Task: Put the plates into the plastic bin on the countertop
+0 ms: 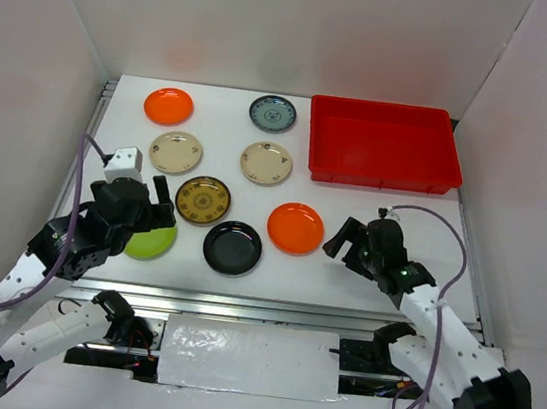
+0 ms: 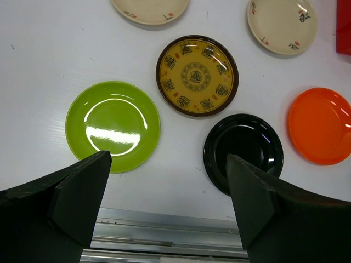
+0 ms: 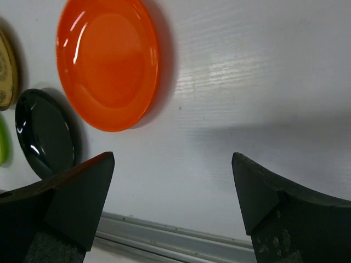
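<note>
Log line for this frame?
red plastic bin: empty | plates: eight on countertop | left gripper: open, near lime green plate | right gripper: open, near orange plate

On your white surface [image 1: 294, 278] you have the red bin [image 1: 382, 182] at the far right and eight separate plates: far orange plate [image 1: 169, 105], grey-blue plate [image 1: 271, 113], left cream plate [image 1: 176, 151], right cream plate [image 1: 266, 162], brown-gold plate [image 1: 203, 199], near orange plate [image 1: 295, 228], black plate [image 1: 232, 248], lime green plate [image 1: 155, 244].

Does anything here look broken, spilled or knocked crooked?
Nothing stands out. All eight plates lie flat and unbroken on the table, none overlapping; the red bin sits square and empty. The left gripper and right gripper are open.
</note>
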Controlling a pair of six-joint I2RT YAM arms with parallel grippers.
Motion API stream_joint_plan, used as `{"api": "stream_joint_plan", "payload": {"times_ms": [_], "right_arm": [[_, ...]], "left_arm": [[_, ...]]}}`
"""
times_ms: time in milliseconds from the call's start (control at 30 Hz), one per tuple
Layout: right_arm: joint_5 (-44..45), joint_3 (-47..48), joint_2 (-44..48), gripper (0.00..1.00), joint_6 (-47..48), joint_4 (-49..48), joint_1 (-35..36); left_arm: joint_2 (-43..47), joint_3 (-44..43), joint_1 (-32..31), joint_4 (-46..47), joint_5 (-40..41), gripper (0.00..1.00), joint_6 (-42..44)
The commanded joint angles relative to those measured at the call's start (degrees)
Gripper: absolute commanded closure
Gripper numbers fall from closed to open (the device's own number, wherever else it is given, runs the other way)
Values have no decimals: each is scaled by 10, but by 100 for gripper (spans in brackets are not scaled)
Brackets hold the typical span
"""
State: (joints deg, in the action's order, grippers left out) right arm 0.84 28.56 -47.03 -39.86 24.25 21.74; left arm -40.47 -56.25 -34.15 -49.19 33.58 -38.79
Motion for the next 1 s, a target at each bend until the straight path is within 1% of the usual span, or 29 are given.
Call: {"api": "stream_joint_plan", "payload": {"times_ms": [0, 67, 100, 133, 167, 200, 233, 267, 333, 367, 433, 533, 633, 667, 733, 767, 800, 833, 867, 900, 933, 967], "right_arm": [[-86, -45, -55, 5, -33, -216, -25], [-122, -61, -96, 10, -37, -279, -42], [-151, -68, -138, 14, -40, -305, -49], [-158, -67, -160, 17, -43, -337, -50], [-163, -64, -199, 19, -44, -346, -56], [-170, -59, -216, 20, -46, -371, -57], [-172, -55, -234, 22, -51, -377, -57], [-174, -45, -269, 25, -53, -381, -59], [-177, -34, -302, 34, -65, -392, -61], [-179, -31, -316, 40, -68, -398, -62], [-182, -22, -354, 46, -85, -409, -64], [-177, -26, -389, 57, -105, -437, -63], [-177, -42, -405, 84, -124, -469, -63], [-172, -60, -389, 100, -131, -476, -62], [-155, -82, -349, 100, -159, -477, -57], [-125, -94, -283, 100, -173, -447, -51], [-102, -94, -241, 100, -177, -418, -43], [-45, -78, -155, 100, -177, -339, -23], [-19, -62, -113, 100, -177, -338, -14], [5, -45, -79, 100, -171, -260, -8], [13, -26, -49, 100, -167, -226, -6], [21, 20, -11, 100, -159, -201, -19]], "left_arm": [[-7, -3, 1, 32, -21, 1, 26], [-13, -4, 1, 33, -27, 1, 28], [-20, -4, 1, 30, -28, 1, 29], [-22, -7, 1, 28, -30, 1, 29], [-23, -8, 1, 27, -26, 1, 28], [-23, -8, 1, 25, -26, 1, 28], [-20, -8, 1, 25, -29, 1, 28], [-13, -7, 1, 28, -29, 1, 29], [-5, -4, 1, 32, -33, 1, 30], [2, -4, 1, 32, -33, 1, 31], [8, -3, 0, 35, -33, 1, 32], [14, -2, 1, 36, -34, 1, 34], [15, -2, 1, 36, -37, 1, 35], [14, -1, 1, 36, -37, 1, 35], [14, -2, 1, 37, -40, 1, 36], [14, -1, 1, 37, -41, 1, 38], [14, -1, 1, 38, -41, 1, 38], [14, -1, 1, 38, -42, 1, 39], [15, -1, 1, 39, -42, 1, 38], [15, -1, 1, 38, -39, 1, 38], [15, -1, 1, 38, -40, 1, 37], [15, -2, 1, 38, -40, 1, 36]]}}
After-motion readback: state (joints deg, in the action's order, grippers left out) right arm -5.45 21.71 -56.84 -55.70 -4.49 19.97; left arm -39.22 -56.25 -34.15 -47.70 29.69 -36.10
